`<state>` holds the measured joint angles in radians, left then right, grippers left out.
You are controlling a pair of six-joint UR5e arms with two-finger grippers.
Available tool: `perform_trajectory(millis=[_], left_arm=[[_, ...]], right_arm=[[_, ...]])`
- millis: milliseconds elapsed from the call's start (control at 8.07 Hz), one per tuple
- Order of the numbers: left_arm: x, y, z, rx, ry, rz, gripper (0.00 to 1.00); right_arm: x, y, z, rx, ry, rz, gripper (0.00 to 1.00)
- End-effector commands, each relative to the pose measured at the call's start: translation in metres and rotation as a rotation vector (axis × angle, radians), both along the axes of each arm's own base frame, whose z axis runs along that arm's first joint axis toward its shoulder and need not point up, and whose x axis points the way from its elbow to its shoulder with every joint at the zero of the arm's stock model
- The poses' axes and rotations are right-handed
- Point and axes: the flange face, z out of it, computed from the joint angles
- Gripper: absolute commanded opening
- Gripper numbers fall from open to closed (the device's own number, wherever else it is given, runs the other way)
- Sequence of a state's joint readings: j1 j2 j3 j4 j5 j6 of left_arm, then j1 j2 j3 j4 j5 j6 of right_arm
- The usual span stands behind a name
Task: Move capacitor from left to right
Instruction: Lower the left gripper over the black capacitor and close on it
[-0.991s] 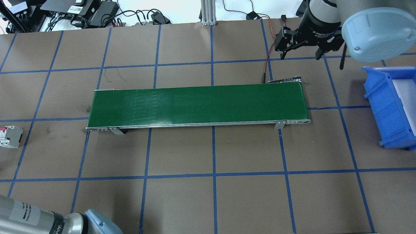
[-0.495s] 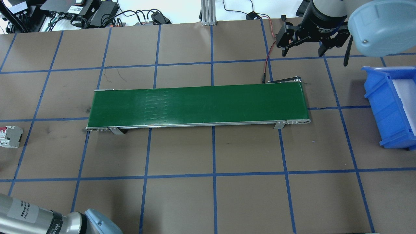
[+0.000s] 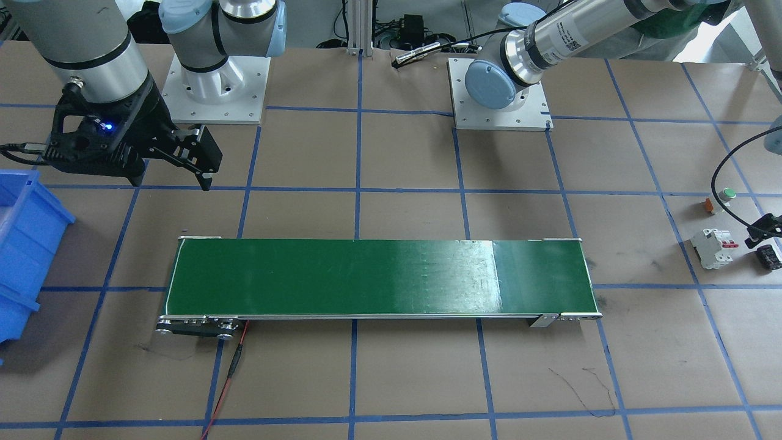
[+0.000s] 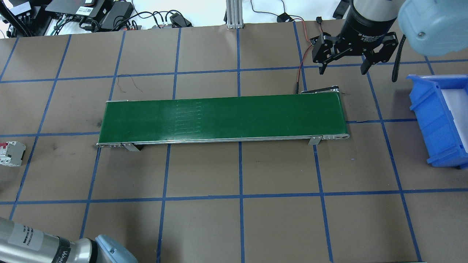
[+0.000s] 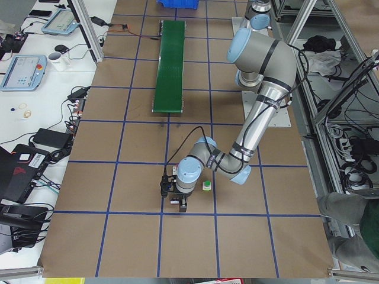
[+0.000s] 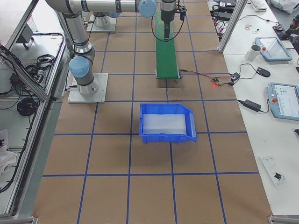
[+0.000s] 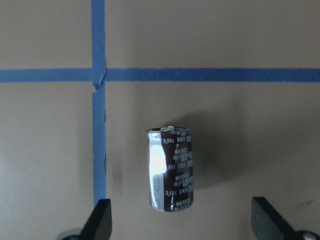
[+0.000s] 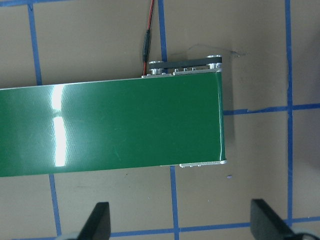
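The capacitor, a stubby dark brown glossy cylinder, lies on its side on the brown table just below a crossing of blue tape lines. My left gripper is open and hangs over it, with a fingertip on either side and neither touching it. In the front view the capacitor is a small dark piece at the far right edge. My right gripper is open and empty. It hovers beyond the right end of the green conveyor belt, which also shows in the right wrist view.
A white circuit breaker with red switches and a green-capped push button sit near the capacitor. A blue bin stands at the table's right end. A red-black wire runs to the conveyor's far right corner.
My right gripper has shifted a little to the right and nearer to the conveyor's end, still open. Faint marks on the belt have moved to the right.
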<state>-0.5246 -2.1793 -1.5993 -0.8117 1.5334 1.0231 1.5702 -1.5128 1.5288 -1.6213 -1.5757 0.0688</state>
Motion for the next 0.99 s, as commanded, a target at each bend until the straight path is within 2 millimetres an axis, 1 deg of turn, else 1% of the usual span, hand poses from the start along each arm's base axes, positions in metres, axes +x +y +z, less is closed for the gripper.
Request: perform_trajectory(millis=[0,248,372,619,867], left_arm=[[0.0023,0.0012,0.0003,0.017,-0.012,0.007,1.00],[0.0023,0.0008,-0.0017,0.007,-0.003,0.009,0.97],[0.0018,-0.0017,-0.0049,-0.012,0.012,0.007,0.97],[0.0022,-0.0066,-0.0029,-0.049,0.007,-0.008,0.97],[0.0026,-0.0074,-0.0029,-0.054,0.005,-0.017,0.98]], right_arm=[[-0.0006,0.0048,-0.0055,0.051,0.001,-0.003,1.00],[-0.0006,0.0022,-0.0042,0.032,0.001,-0.001,1.00],[-0.0008,0.0006,-0.0039,0.022,0.003,-0.001,1.00],[-0.0009,-0.0001,-0.0031,0.015,0.004,-0.001,1.00],[-0.0012,-0.0001,-0.0043,0.015,0.007,-0.001,1.00]])
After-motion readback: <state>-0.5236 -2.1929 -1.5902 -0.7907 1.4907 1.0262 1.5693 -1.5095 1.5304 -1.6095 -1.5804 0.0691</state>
